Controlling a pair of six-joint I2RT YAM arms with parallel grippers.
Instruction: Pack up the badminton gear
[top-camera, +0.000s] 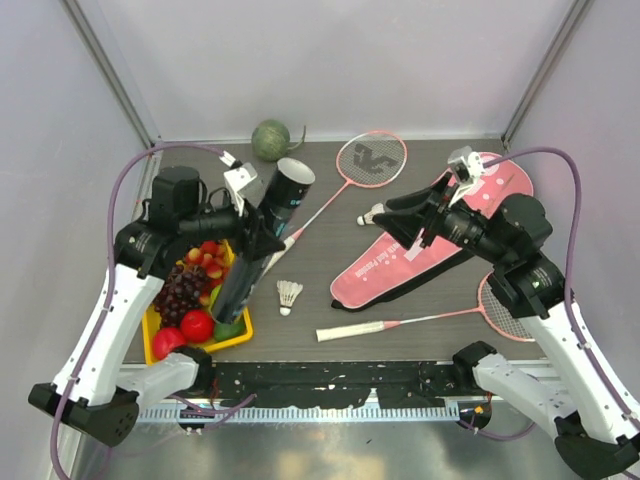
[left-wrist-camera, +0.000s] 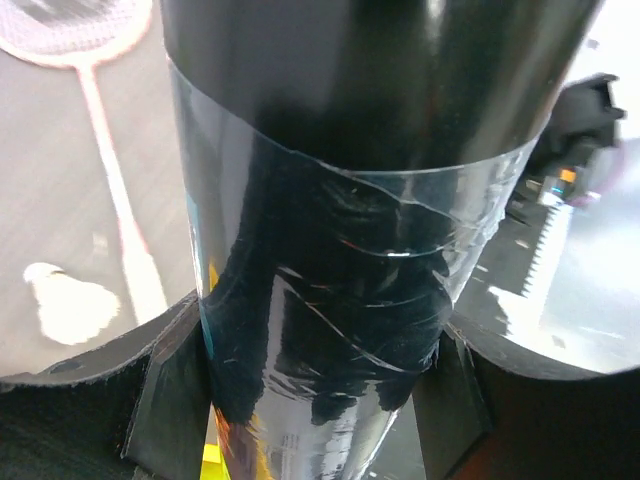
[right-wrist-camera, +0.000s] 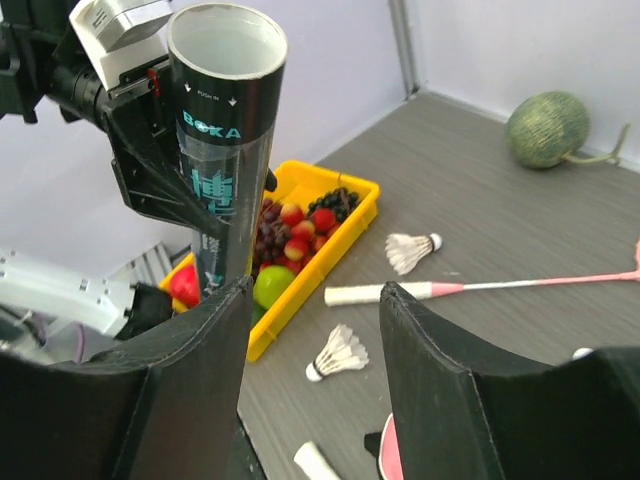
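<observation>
Left gripper (top-camera: 252, 238) is clamping the one black tube (top-camera: 283, 200), tilting it over the single yellow tray (top-camera: 240, 335). Three shuttlecocks (top-camera: 289, 296) are lying loose on the grey table (top-camera: 330, 265), and two rackets (top-camera: 370, 160) are lying flat. Right gripper (top-camera: 408, 220) is hovering over the one pink bag (top-camera: 440, 260), fingers spread, empty. Pale walls (top-camera: 330, 60) are enclosing it all.

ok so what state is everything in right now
black tube, held, open end up
left pincer, shut on the tube
right pincer, open, empty
pink bag, flat, looks unzipped
rackets, both loose on the table
shuttlecocks, three visible, loose on the table
fruit tray, full
</observation>
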